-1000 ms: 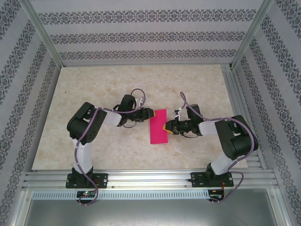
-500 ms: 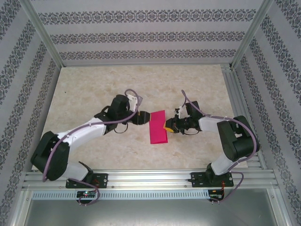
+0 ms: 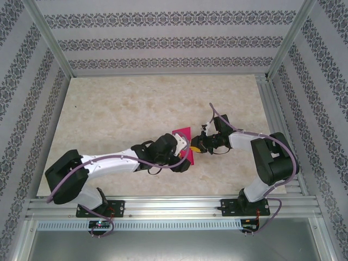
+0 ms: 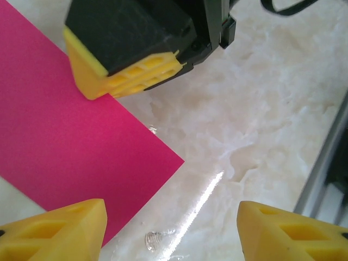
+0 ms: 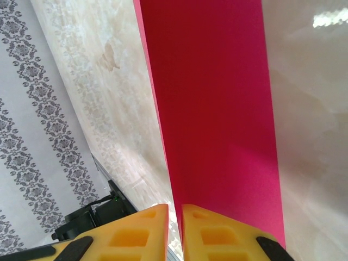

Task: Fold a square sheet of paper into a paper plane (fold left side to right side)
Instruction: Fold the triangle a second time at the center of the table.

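Paper (image 3: pixel 181 135) lies mid-frame on the tabletop (image 3: pixel 109 109), a narrow strip: half fold looks done, plane folds remain. Left jaws open over its lower end; right jaws closed, resting on its edge.

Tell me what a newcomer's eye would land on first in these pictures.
The bright magenta sheet of paper, folded to a narrow rectangle, lies flat in the middle of the pale marbled table. Both arms meet over it. The right end effector, closed, rests against its right edge, and the left end effector hovers open above its near corner.
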### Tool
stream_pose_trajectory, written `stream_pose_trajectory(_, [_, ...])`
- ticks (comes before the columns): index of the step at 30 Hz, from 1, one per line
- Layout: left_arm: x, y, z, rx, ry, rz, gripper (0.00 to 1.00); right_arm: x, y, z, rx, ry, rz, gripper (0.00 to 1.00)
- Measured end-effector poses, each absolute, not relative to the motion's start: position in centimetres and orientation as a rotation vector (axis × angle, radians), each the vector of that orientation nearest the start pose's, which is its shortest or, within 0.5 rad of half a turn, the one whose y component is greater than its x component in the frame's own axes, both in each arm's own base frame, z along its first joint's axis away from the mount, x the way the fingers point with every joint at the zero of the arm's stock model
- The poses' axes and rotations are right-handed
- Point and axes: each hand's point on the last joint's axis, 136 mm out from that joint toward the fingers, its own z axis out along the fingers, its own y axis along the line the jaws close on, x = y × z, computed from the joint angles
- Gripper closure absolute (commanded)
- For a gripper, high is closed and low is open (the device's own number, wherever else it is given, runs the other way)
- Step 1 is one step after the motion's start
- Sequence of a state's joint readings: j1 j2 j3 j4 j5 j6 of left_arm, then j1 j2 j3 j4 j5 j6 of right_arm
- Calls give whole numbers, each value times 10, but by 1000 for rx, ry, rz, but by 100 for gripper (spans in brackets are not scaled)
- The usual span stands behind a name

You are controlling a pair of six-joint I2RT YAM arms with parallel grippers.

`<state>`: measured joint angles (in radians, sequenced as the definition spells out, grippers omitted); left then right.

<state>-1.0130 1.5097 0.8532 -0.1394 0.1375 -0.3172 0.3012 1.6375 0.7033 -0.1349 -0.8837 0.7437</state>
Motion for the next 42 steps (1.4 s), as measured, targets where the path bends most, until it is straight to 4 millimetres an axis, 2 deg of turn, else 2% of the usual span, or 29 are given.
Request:
stream_pose_trajectory(7, [191, -375, 77, 987, 2335, -628, 28, 264, 221, 50, 324, 2806, 1491, 85])
stream_pose_trajectory(15, [204, -382, 69, 972, 2329, -507, 29, 264, 221, 50, 329, 2810, 1491, 85])
stream_pose_trajectory(21, [205, -385, 59, 991, 2337, -440, 33, 264, 221, 48, 341, 2818, 1490, 85])
stream_pose_trajectory(24, [203, -385, 53, 1011, 2347, -416, 40, 264, 221, 47, 342, 2819, 1489, 86])
stream_pose_trajectory(32, [204, -384, 50, 1025, 2347, -390, 75, 262, 221, 46, 350, 2831, 1487, 85])
stream_pose_trajectory(40, [202, -382, 55, 1035, 2342, -387, 97, 259, 220, 43, 355, 2856, 1478, 85])
stream_pose_trajectory(42, [202, -382, 58, 1032, 2338, -392, 100, 259, 220, 42, 351, 2859, 1476, 85])
